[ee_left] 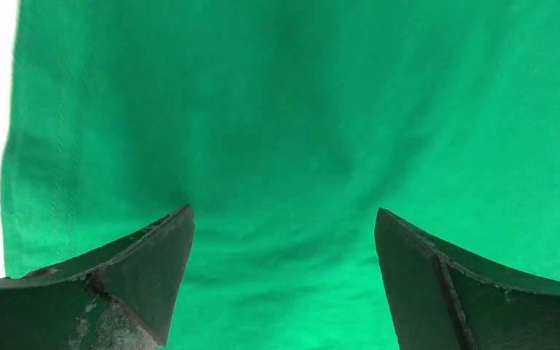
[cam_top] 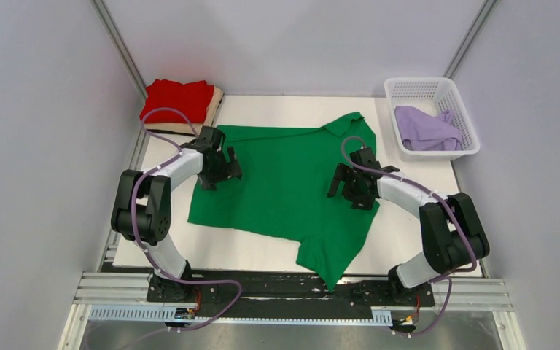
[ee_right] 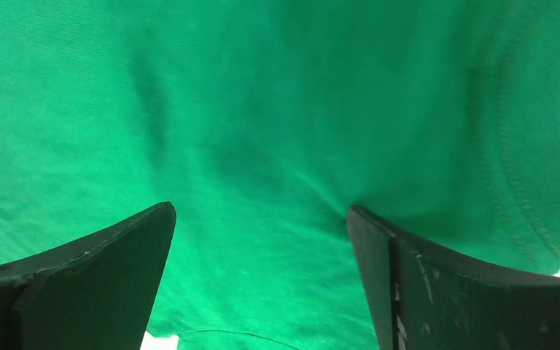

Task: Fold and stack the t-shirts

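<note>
**Green shirt lies crosswise under two open grippers**

On the white table (cam_top: pixel 408 244) between pale grey walls, the bright green short-sleeved cotton t-shirt (cam_top: pixel 284 182) lies spread flat, directly below my two arms. My left gripper (cam_top: pixel 219 169) hangs over the shirt's left edge, where the wrist camera shows a stitched hem beside bare table. My right gripper (cam_top: pixel 350 187) hangs over the opposite end, where a curved neckline seam shows. Both pairs of my fingers are spread wide and hold nothing, with green cloth filling the gap between them.

The shirt's long axis runs across the table from my left to my right, hem toward the left arm and neck toward the right. One sleeve points to the far edge, and the other trails toward the near edge, close to my right arm's base. Each arm is nearest its own end, so I judge the next fold to be a two-handed one, and the right arm is better placed for the sleeves.

At the far left corner a folded red t-shirt (cam_top: pixel 179 100) sits on a folded tan t-shirt (cam_top: pixel 217 108). At the far right a crumpled pale lavender t-shirt (cam_top: pixel 426 130) waits in the white plastic lattice basket (cam_top: pixel 474 142), well apart from both grippers.
</note>
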Tool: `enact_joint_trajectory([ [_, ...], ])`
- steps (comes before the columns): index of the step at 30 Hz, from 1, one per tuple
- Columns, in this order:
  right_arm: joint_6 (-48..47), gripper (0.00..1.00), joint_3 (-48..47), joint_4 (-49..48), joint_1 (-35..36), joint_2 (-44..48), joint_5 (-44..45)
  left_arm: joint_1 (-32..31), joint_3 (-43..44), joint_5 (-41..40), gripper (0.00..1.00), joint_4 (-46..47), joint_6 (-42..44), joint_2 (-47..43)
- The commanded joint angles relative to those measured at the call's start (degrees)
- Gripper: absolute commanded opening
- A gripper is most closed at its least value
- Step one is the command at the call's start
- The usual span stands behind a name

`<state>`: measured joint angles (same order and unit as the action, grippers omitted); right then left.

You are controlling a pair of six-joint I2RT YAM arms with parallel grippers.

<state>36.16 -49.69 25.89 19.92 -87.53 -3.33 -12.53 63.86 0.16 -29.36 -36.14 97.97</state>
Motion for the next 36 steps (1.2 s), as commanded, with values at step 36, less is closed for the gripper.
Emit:
enact_joint_trajectory([
  [36, -0.3, 1.0, -9.1, 3.4, -5.2, 7.0, 7.3, -5.9, 4.4, -8.9, 1.0, -3.2, -6.3, -5.5],
])
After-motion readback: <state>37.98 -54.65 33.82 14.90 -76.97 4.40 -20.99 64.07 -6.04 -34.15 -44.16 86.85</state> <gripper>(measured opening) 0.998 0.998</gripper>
